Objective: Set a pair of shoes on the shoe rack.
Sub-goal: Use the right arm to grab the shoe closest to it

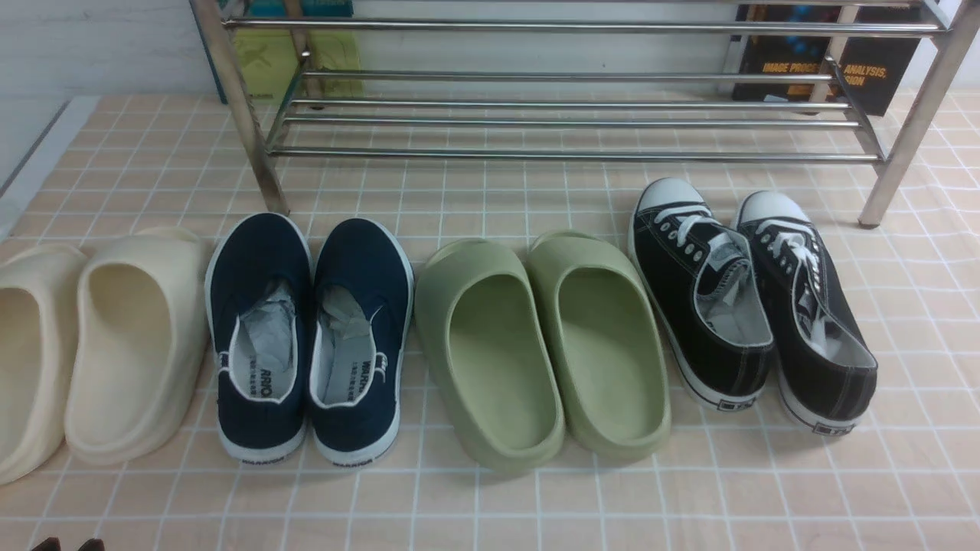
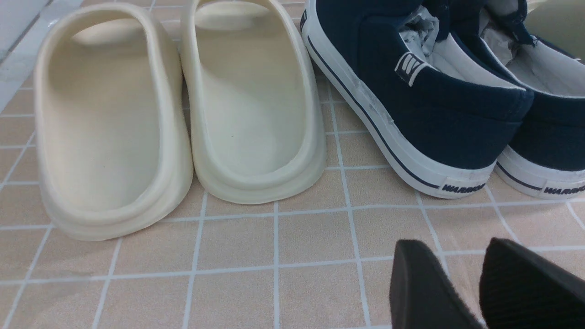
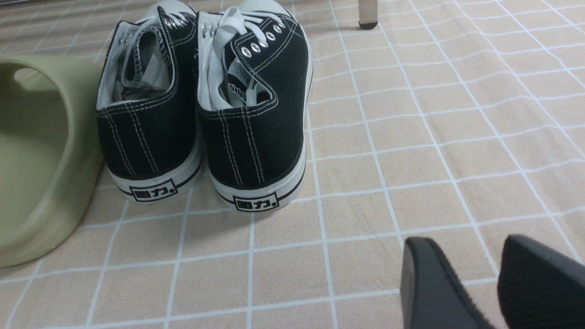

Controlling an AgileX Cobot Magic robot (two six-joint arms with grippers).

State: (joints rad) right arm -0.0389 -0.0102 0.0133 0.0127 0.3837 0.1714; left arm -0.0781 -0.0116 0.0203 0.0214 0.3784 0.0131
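The black canvas white-laced sneakers [image 1: 689, 295] stand together on the tiled mat [image 1: 926, 321], short of the shiny steel bar rack [image 1: 566, 154] and just beside green foam slippers [image 1: 605, 337]. The right gripper [image 3: 466, 249] and left gripper [image 2: 454, 250] are spread and empty. A careless reach may catch only one shoe, or shove the slippers.

matt black canvas sneakers [image 1: 754, 360], shiny smooth steel rack [image 1: 566, 153], smooth matt green slippers [image 1: 490, 367]
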